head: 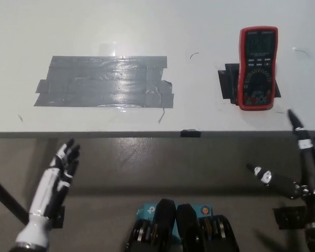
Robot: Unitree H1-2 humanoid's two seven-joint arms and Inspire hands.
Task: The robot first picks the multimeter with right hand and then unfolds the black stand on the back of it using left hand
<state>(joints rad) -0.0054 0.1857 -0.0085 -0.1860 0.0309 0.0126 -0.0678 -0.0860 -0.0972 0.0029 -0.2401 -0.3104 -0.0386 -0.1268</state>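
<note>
A red multimeter (256, 67) with a black dial and a display stands on the white table (147, 31) at the right, over a patch of black tape. My black right hand (299, 168) is held up in front of the table edge, to the lower right of the meter, open with its fingers spread and nothing in it. My white left hand (60, 173) rests at the lower left, off the table, open and holding nothing. The stand on the meter's back is hidden.
A wide patch of grey tape (105, 81) lies on the table's left half. A small black tab (190, 133) sits on the table's front edge. The floor below the edge is brownish.
</note>
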